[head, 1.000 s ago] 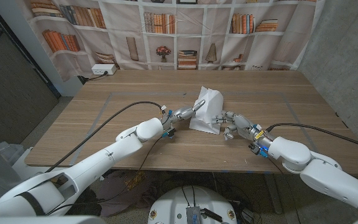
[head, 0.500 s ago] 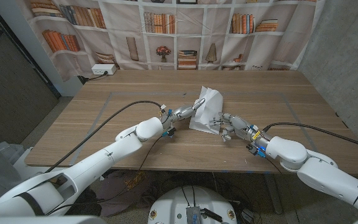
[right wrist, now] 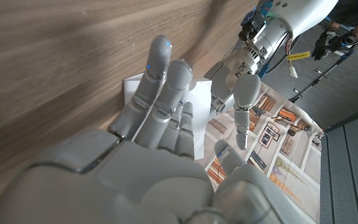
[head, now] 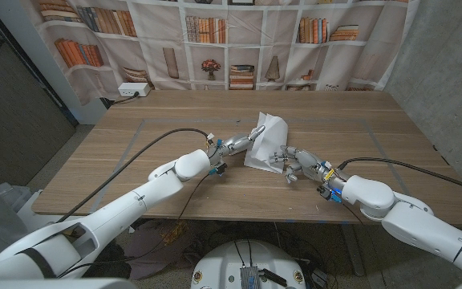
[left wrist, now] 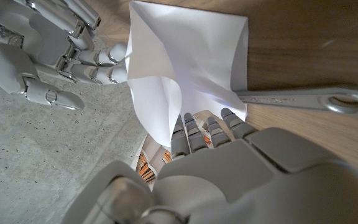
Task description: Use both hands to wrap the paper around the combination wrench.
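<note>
The left hand (left wrist: 229, 168) takes up the foreground, palm toward the camera, with its fingers (left wrist: 194, 127) tucked up against the edge of the white paper (left wrist: 185, 56). The paper isn't lying flat; it's creased, with one flap lifted off the wooden table (left wrist: 309, 37) and curling over near the fingertips. The combination wrench (left wrist: 303, 99) pokes out from under the paper, shaft and ring end lying bare on the wood, the other end covered. On the far side of the sheet the right hand (left wrist: 39, 46) shows, and its fingertips (left wrist: 114, 62) touch the paper's edge. Whether either hand actually pinches the sheet is hard to tell here.
</note>
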